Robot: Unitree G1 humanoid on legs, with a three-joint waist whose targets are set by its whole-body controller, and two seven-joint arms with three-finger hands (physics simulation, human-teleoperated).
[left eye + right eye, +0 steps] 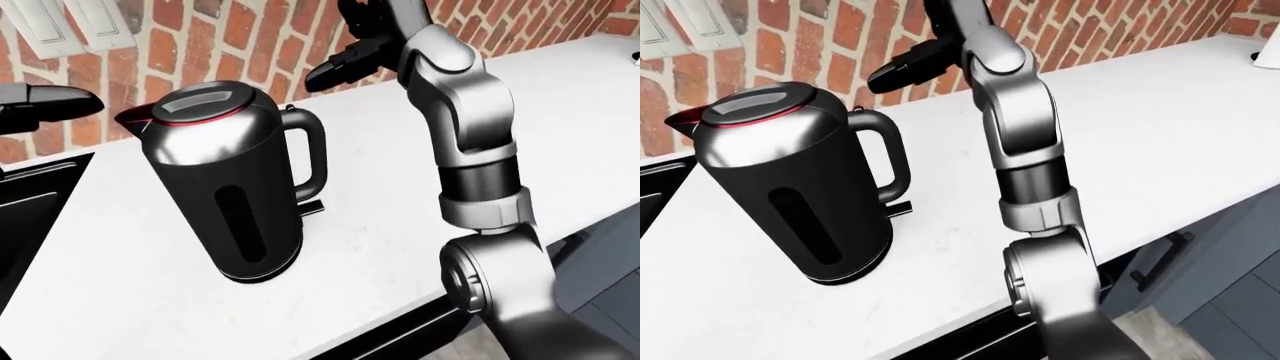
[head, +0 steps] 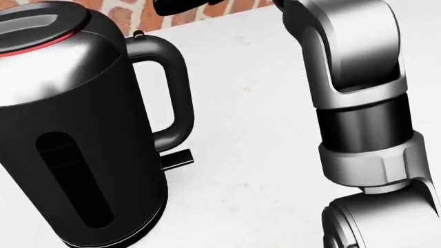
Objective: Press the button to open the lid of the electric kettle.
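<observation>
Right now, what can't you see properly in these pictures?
- Right hand: the left-eye view's top edge cuts it off, so open or shut is unclear.
- Lid button: only a tiny nub atop the kettle handle in the head view, too small to tell if pressed.
- Electric kettle: the head view's left edge cuts off its spout side.
- Left hand: partly cut off by the left-eye view's left edge.

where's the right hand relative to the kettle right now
In the left-eye view the dark right hand hangs against the brick wall, up and right of the black-and-steel electric kettle, clear of its handle.

kitchen | white counter (image 1: pixel 560 135) | brick wall (image 1: pixel 250 37) | sink (image 1: pixel 25 217) | electric kettle (image 1: pixel 225 187)
</observation>
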